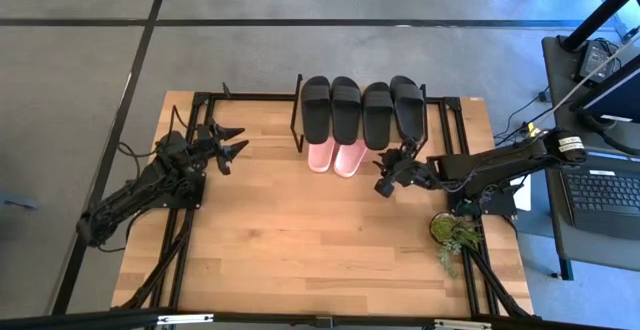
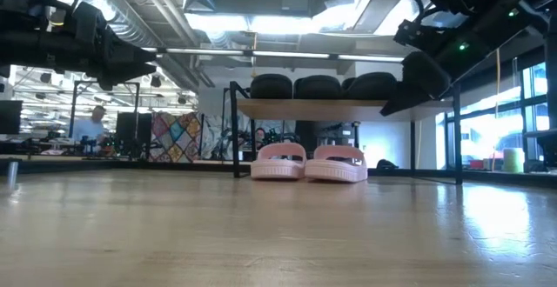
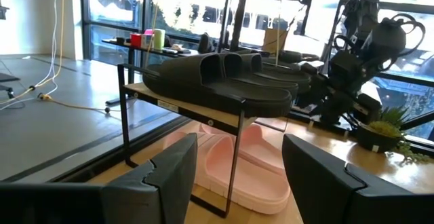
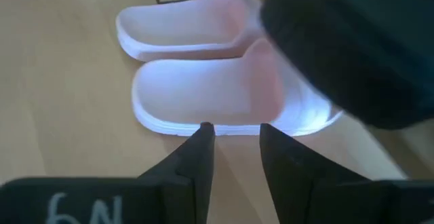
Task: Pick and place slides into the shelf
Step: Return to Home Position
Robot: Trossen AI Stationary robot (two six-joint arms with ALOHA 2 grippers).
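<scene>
**Grippers empty, every slide on the shelf**

Right gripper (image 1: pixel 384 183) with fingers narrowly parted, holding nothing, just off the pink slides (image 1: pixel 335 157) at their 4 o'clock. Left gripper (image 1: pixel 240 139) spread wide and empty, well off the shelf (image 2: pixel 322 107) at its 9 o'clock. Four black slides (image 1: pixel 347 108) side by side, filling the top board at 12 o'clock on the worktop (image 1: pixel 300 240). Pink pair tucked beneath, probably for want of room above. Seemingly nothing left to pick.
</scene>
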